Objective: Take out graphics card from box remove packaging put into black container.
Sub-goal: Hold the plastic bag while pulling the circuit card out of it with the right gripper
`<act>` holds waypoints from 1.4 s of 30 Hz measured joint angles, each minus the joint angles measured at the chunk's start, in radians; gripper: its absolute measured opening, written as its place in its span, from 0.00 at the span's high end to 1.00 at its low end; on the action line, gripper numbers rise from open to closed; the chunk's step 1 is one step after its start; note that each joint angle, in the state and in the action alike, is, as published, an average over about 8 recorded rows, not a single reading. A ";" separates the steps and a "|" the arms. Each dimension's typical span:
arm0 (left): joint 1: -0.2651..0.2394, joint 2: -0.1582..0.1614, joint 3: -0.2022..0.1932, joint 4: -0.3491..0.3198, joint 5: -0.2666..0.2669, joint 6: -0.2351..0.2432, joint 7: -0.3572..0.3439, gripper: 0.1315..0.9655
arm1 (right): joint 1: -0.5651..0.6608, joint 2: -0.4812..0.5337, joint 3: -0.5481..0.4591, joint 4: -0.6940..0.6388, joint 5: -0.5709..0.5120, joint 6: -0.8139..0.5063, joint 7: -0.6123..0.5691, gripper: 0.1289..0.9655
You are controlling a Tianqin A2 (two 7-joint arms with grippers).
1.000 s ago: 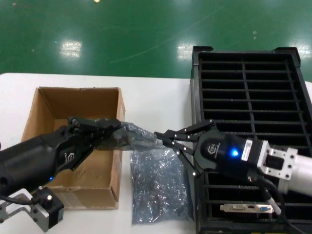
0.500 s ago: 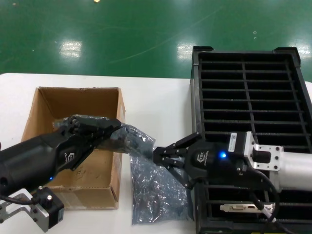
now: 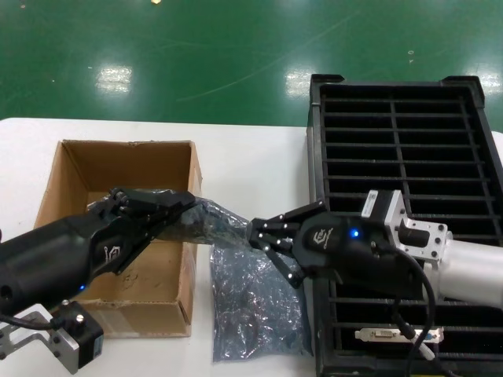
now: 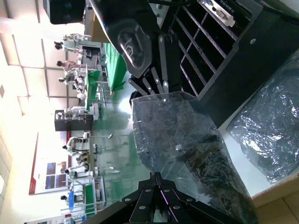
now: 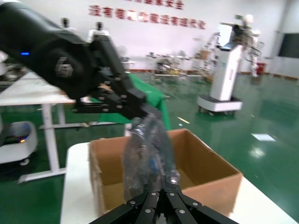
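Observation:
A crinkly grey-blue packaging bag [image 3: 214, 224] with something dark inside hangs in the air between my two grippers, over the box's right wall. My left gripper [image 3: 189, 206] is shut on its edge near the middle, above the brown box [image 3: 75, 169]. My right gripper [image 3: 255, 232] is shut on its right end. The left wrist view shows the bag [image 4: 180, 135] pinched at my left gripper [image 4: 157, 175]. The right wrist view shows the bag [image 5: 145, 154] pinched at my right gripper [image 5: 164, 181]. A graphics card's silvery bracket [image 3: 397, 336] stands in a near slot of the black container [image 3: 401, 149].
A second, flat empty bag [image 3: 255, 302] lies on the white table [image 3: 244, 165] between the box and the container. The container's left wall is right beside my right arm. Green floor lies beyond the table's far edge.
My right arm has shifted left over the container and its wrist has turned. Its tip dipped and stayed lower at the bag's end. My left gripper has hardly moved.

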 joint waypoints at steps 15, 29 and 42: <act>0.000 0.000 0.000 0.000 0.000 0.000 0.000 0.99 | -0.120 0.020 0.001 0.160 -0.159 0.151 0.269 0.99; 0.000 0.000 0.000 0.000 0.000 0.000 0.000 0.99 | -0.238 0.002 0.042 0.305 -0.361 0.221 0.414 0.99; 0.000 0.000 0.000 0.000 0.000 0.000 0.000 0.99 | -0.386 -0.058 0.138 0.472 -0.536 0.240 0.436 0.99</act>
